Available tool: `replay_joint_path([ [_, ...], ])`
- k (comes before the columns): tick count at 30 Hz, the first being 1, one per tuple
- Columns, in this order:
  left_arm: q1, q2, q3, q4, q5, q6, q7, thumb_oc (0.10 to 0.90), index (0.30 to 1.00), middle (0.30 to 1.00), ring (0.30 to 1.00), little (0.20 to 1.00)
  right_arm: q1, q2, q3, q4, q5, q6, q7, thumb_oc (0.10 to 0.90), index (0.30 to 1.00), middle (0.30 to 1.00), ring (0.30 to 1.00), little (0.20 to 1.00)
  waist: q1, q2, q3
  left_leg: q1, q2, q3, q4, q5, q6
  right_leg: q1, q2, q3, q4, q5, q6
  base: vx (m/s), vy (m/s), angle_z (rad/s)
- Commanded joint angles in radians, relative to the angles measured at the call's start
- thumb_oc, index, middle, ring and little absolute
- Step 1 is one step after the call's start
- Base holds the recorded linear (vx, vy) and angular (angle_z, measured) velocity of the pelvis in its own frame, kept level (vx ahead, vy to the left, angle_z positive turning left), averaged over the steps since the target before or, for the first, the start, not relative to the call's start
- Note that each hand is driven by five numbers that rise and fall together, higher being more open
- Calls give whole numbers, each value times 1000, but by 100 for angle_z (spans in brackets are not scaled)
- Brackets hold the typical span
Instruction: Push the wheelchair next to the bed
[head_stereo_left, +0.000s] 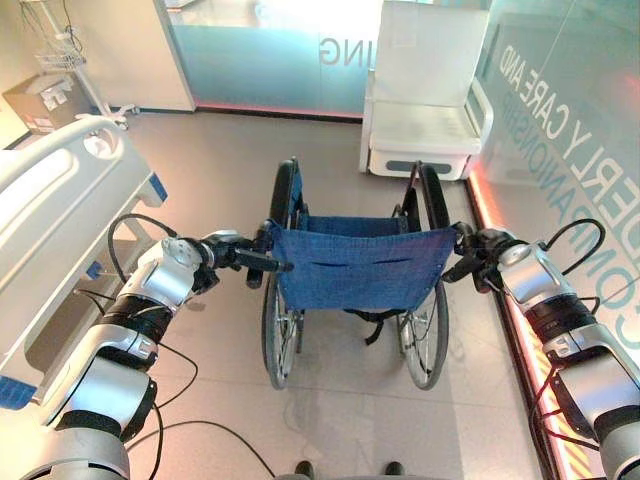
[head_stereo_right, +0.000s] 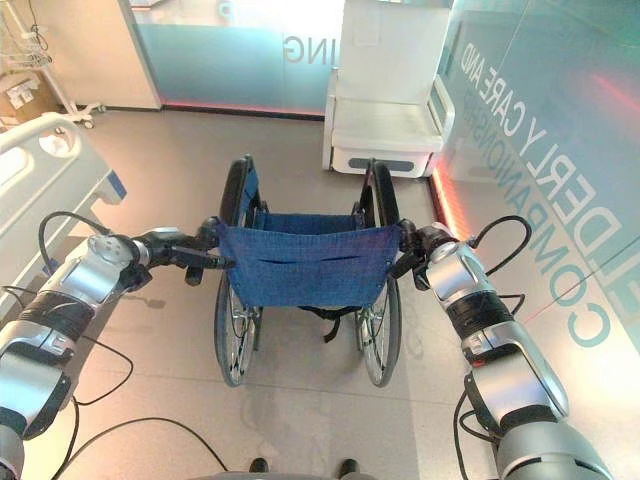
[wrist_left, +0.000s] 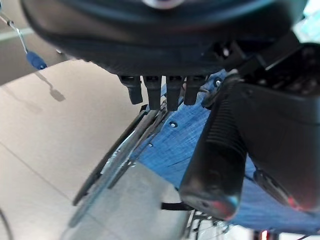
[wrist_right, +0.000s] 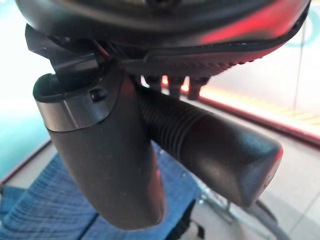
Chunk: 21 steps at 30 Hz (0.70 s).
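The wheelchair, with a blue cloth back and large spoked wheels, stands on the floor in front of me, facing away. My left hand is open at its left push handle, whose black ribbed grip lies between the thumb and the fingers. My right hand is open at the right push handle, with the thumb beside the grip. The white hospital bed with a blue-trimmed rail runs along the left, a short gap from the wheelchair's left wheel.
A white armchair stands ahead, just beyond the wheelchair on the right. A printed glass wall with a red-lit base strip runs close along the right. A cardboard box and a wire stand sit at the far left.
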<state>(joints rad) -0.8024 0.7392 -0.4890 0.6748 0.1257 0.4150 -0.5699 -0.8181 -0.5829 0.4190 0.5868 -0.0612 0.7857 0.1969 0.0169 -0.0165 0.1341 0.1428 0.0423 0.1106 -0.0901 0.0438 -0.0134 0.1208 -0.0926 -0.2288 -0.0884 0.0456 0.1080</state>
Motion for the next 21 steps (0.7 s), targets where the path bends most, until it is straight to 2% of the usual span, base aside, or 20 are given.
replay_joint_path([
  [1, -13, -12, -70, 115, 89, 32, 27, 800, 900, 900, 900, 900, 49, 0, 147, 97, 74, 57, 42, 800, 900, 900, 900, 900, -6, 3, 16, -58, -26, 45, 89, -83, 21, -33, 10, 26, 90, -63, -18, 0, 0, 0],
  [2, -21, -16, -72, 120, 77, 30, 50, 800, 900, 900, 900, 900, 43, 3, 148, 100, 84, 53, 37, 770, 855, 855, 855, 855, -7, 3, 14, -58, -27, 45, 89, -84, 21, -32, 10, 28, 89, -64, -19, 0, 0, 0],
  [4, -33, -25, -72, 124, 31, 4, 146, 800, 900, 900, 900, 900, 36, 10, 154, 97, 125, 46, 7, 491, 436, 436, 436, 436, -11, 1, 14, -54, -26, 45, 87, -84, 20, -30, 12, 31, 88, -66, -21, 0, 0, 0],
  [5, -35, -35, -66, 125, 7, -16, 211, 574, 561, 561, 561, 561, 37, 12, 151, 89, 137, 44, -8, 400, 300, 300, 300, 300, -14, 0, 14, -53, -26, 46, 87, -86, 20, -29, 13, 33, 88, -68, -22, 0, 0, 0],
  [6, -35, -36, -66, 125, 4, -22, 219, 574, 561, 561, 561, 561, 37, 13, 151, 88, 140, 45, -12, 400, 300, 300, 300, 300, -14, 0, 14, -53, -26, 47, 87, -86, 20, -29, 13, 33, 88, -68, -22, 0, 0, 0],
  [7, -35, -44, -65, 124, -12, -32, 248, 400, 300, 300, 300, 300, 39, 15, 149, 83, 151, 37, -28, 400, 300, 300, 300, 300, -16, -2, 13, -53, -25, 48, 88, -87, 20, -29, 14, 35, 88, -70, -23, 0, 0, 0],
  [15, 9, -79, -59, 134, -2, -64, 245, 400, 300, 300, 300, 300, 61, 14, 130, 23, 244, -18, -102, 400, 300, 300, 300, 300, -25, -3, 24, -49, -22, 50, 87, -87, 20, -31, 19, 44, 91, -71, -26, 0, 0, 0],
  [21, 48, -93, -42, 121, -11, -89, 286, 400, 300, 300, 300, 300, 107, 7, 112, -12, 190, -80, -106, 400, 300, 300, 300, 300, -31, -2, 22, -43, -20, 54, 83, -86, 18, -27, 20, 42, 88, -72, -27, 5, 0, 0],
])
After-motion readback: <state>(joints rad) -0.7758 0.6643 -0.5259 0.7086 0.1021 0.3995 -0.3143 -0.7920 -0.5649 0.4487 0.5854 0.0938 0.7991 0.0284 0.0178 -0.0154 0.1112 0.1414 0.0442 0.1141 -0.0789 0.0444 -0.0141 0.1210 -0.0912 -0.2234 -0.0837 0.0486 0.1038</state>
